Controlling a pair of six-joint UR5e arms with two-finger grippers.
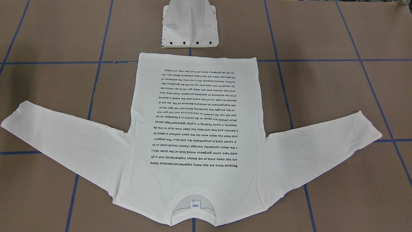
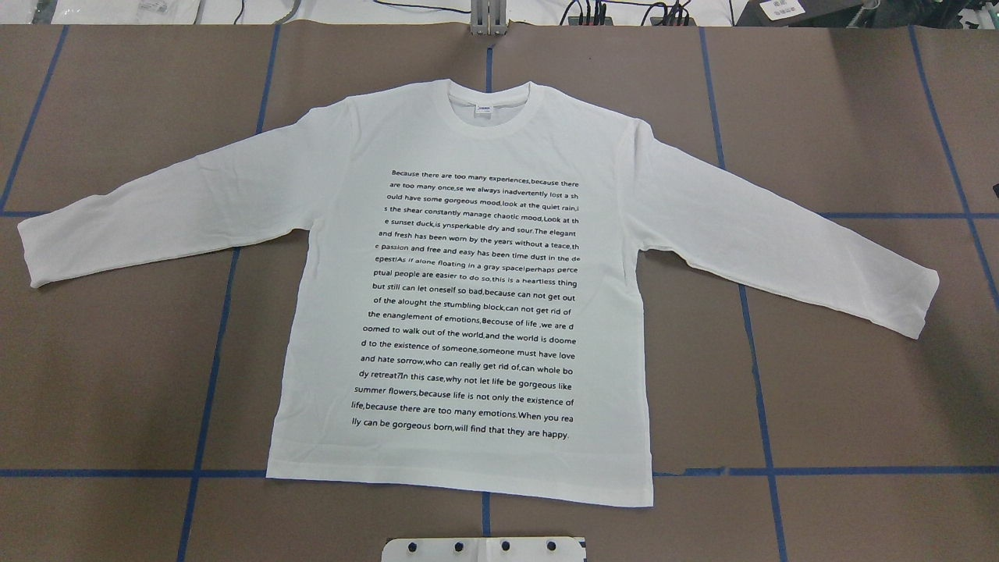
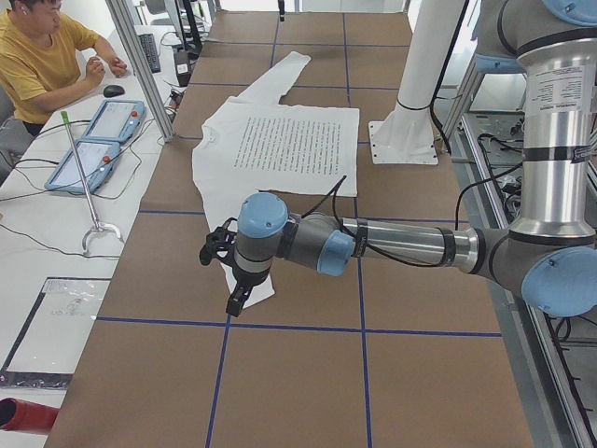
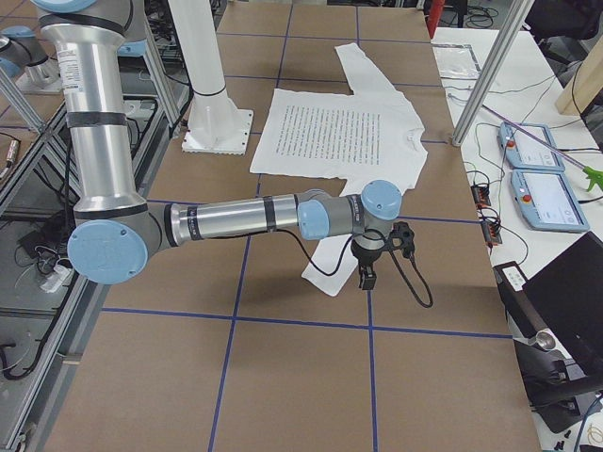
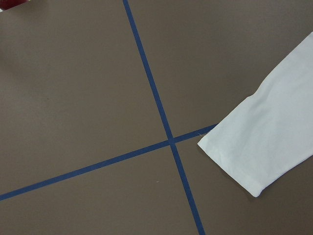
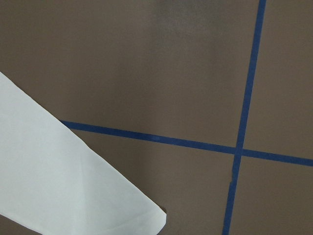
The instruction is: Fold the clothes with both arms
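Nearest the side cameras, the left arm (image 3: 401, 245) and the right arm (image 4: 236, 218) are stretched out over the table (image 2: 858, 390), each toward one end of it. A white long-sleeved shirt (image 2: 468, 312) is spread flat in the middle of the table, printed side up. Its collar (image 2: 484, 109) is turned to the far edge, away from the robot. Its hem (image 2: 460, 484) is turned to the robot's edge and is kept apart from the pedestal base (image 1: 190, 32) by a strip of bare brown surface. The sleeves are laid out toward the left and right ends, slanting back toward the robot's edge. Bare surface crossed by blue tape lines (image 5: 151, 93) is left beyond both cuffs and toward all four corners. The left gripper (image 3: 235, 306) is seen over the left cuff (image 5: 254, 147), and the right gripper (image 4: 366, 278) over the right cuff (image 6: 73, 186). In each wrist view the cuff is found off to one side, beside a tape crossing. Whether either gripper is spread or closed cannot be told, but the cloth is not touched by either.
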